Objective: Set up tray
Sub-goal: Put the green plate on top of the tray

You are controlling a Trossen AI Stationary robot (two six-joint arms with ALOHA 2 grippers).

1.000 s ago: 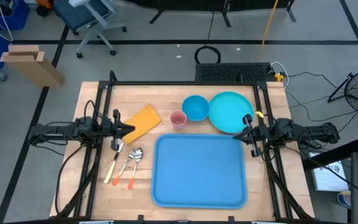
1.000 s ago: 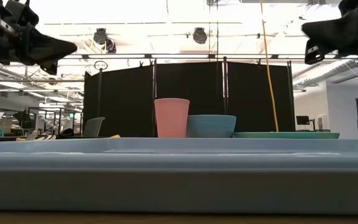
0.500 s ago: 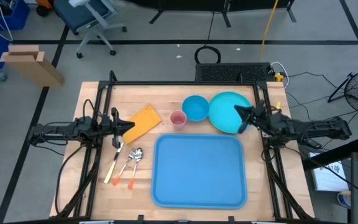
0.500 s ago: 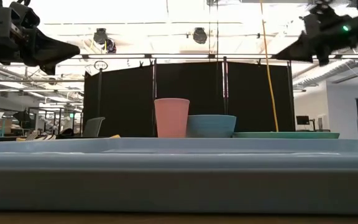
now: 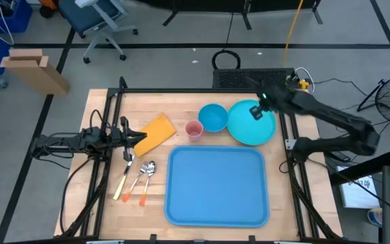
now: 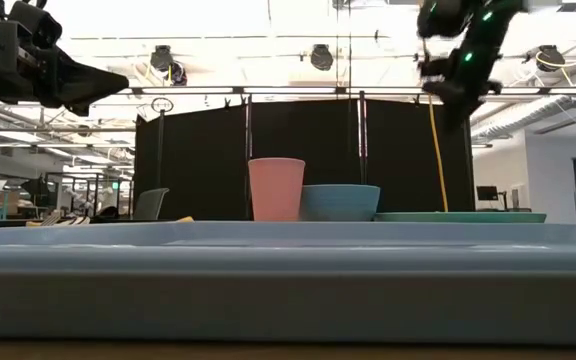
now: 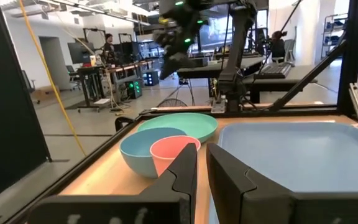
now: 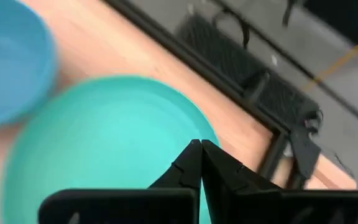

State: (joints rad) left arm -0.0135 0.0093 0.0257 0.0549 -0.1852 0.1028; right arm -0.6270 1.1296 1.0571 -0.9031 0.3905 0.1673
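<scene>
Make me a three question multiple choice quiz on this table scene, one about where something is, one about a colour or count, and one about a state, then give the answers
1. Where is the right gripper?
A. Over the turquoise plate
B. Over the tray
C. Beside the utensils

2. What colour is the cup?
A. Green
B. Pink
C. Black

3. What does the tray hold?
A. The bowl
B. The orange napkin
C. Nothing

Answers:
1. A, the high view shows it above the plate, and its wrist view looks down on the plate.
2. B, it shows pink beside the blue bowl.
3. C, its blue surface is bare; everything else sits on the table.
</scene>
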